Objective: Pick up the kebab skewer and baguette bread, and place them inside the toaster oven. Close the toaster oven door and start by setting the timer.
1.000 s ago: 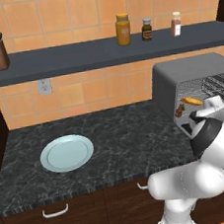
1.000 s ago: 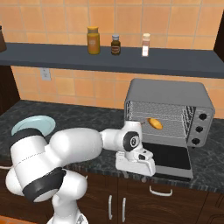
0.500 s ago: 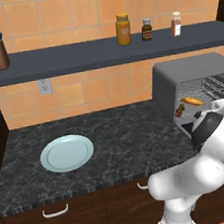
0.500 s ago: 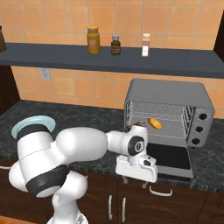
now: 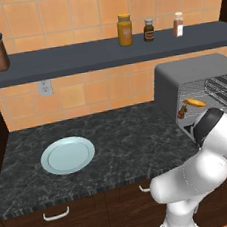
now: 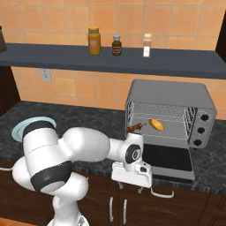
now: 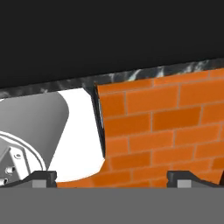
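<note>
food loaded, hand dropping below the door

dark marble counter (image 6: pixel 88 115) carries the grey box-shaped toaster oven (image 6: pixel 170 99); golden oval baguette bread (image 6: pixel 156 124) and dark chunky kebab skewer (image 6: pixel 136 128) sit on its rack. the wide-open, empty gripper (image 7: pixel 111 177) has sunk below the lowered dark glass door (image 6: pixel 167 156), ready to close it.

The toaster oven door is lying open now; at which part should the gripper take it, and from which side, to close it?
Probably at the front edge of the toaster oven door, where its handle would be. The door lies flat, hinged at the toaster oven, so this edge is farthest from the hinge. Come from below the edge and lift up and back. The gripper hangs open, low beside the door's left front corner.
</note>
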You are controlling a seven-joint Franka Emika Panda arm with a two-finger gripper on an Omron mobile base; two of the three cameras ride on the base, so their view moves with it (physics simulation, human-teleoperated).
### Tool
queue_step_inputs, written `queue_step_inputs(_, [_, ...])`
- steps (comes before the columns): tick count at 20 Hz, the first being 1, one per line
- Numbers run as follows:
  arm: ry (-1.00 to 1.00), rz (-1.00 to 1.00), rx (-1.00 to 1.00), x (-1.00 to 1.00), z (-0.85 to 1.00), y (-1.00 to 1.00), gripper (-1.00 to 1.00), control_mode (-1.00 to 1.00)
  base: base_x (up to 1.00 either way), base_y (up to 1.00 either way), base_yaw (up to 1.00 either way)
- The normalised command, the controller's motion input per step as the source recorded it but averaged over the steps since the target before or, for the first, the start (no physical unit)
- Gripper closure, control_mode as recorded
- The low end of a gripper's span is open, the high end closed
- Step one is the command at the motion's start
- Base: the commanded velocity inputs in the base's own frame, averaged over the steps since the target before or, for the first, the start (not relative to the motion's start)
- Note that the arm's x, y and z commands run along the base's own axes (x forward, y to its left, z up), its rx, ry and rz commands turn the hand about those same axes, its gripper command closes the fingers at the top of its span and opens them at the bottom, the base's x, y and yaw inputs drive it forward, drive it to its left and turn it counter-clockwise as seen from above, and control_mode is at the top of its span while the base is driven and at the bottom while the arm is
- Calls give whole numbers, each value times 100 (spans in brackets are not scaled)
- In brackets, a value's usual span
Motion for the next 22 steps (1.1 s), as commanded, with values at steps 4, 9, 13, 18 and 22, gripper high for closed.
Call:
queue_step_inputs(4, [0, 2, 0, 64, -19, 0, -100, -100, 0, 0, 0])
queue_step_inputs(9, [-5, 1, 2, 52, 14, 0, -100, -100, 0, 0, 0])
queue_step_inputs(13, [-18, 0, 3, 75, 63, 9, -100, -100, 0, 0, 0])
queue_step_inputs(18, [-24, 0, 1, 89, 62, 18, -100, -100, 0, 0, 0])
queue_step_inputs(22, [-23, 0, 0, 100, 49, 32, -100, -100, 0, 0, 0])
